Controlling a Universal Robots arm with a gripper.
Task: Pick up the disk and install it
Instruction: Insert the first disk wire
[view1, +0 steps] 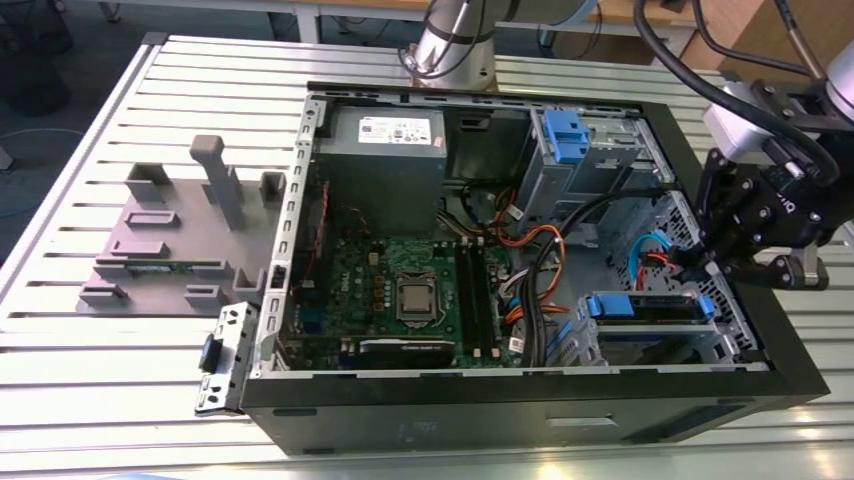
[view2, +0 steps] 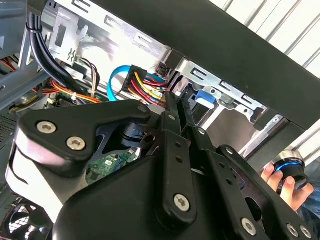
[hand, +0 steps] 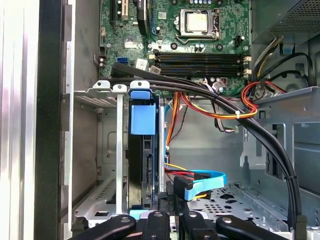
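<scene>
We have the black metal pincer (view1: 705, 262) at the exterior view's right, hanging off the grey arm with its silver wrist and black cable bundle. In the second wrist view the pincer's (view2: 175, 100) black linkage bars run together to a narrow tip, fingers closed up against each other. A person's hand (view2: 287, 187) sits at the edge of that same view.
</scene>
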